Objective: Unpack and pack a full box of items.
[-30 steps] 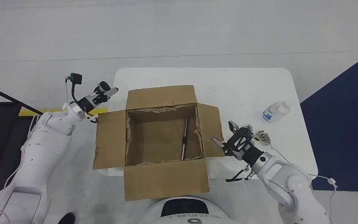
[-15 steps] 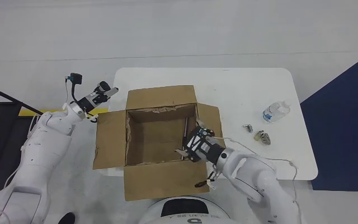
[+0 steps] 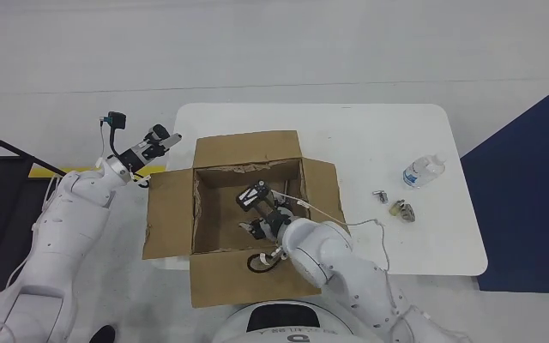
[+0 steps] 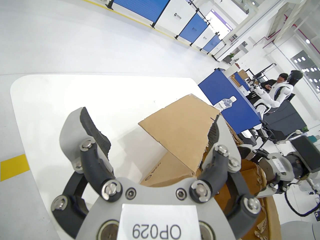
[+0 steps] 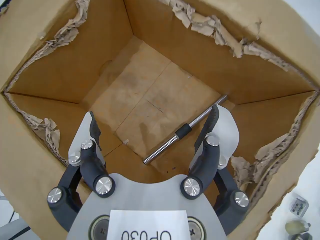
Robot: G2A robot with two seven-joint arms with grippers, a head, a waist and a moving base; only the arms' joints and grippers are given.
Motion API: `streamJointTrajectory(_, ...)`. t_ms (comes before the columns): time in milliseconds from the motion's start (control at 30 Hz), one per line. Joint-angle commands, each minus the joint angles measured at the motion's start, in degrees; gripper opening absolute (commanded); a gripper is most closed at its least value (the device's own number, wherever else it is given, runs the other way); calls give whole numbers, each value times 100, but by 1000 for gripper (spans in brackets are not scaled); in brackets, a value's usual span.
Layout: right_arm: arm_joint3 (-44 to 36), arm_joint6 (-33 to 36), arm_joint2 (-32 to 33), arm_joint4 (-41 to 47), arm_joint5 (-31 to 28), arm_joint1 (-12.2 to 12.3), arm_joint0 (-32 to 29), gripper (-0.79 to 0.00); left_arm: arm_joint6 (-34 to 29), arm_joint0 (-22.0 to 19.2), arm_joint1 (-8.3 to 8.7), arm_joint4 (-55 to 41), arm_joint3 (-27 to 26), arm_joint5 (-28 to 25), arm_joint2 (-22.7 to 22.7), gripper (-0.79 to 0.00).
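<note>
Top view, bottle [image 3: 423, 171] near box [image 3: 249, 147], rod [image 5: 165, 144] inside under splayed right hand [image 5: 153, 112], left hand [image 4: 149, 118] splayed outside

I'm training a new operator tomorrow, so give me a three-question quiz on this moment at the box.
1. True or false: the right gripper is shut on the metal rod.
2. What lies on the floor of the cardboard box? A: a roll of tape. B: the metal rod. C: a sponge.
3. Short answer: is the left gripper, beside a corner of the box, open or shut?

Key: 1 false, it is open above the rod; 2 B; 3 open.
</note>
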Motion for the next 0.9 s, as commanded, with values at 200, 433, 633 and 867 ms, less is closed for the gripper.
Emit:
streamJointTrajectory(200,959,595,-126,637,851,-248,607,-292,0,0,0,0,1,0,0,0)
streamJointTrajectory(433,1616,1096,-160,697,1508,-384,945,-360,0,0,0,0,1,0,0,0)
streamJointTrajectory(633,1916,1383,-187,778,1688,-466,1100,-422,0,0,0,0,1,0,0,0)
streamJointTrajectory(867,2227,1350,-206,939,1706,-562,1285,-446,0,0,0,0,1,0,0,0)
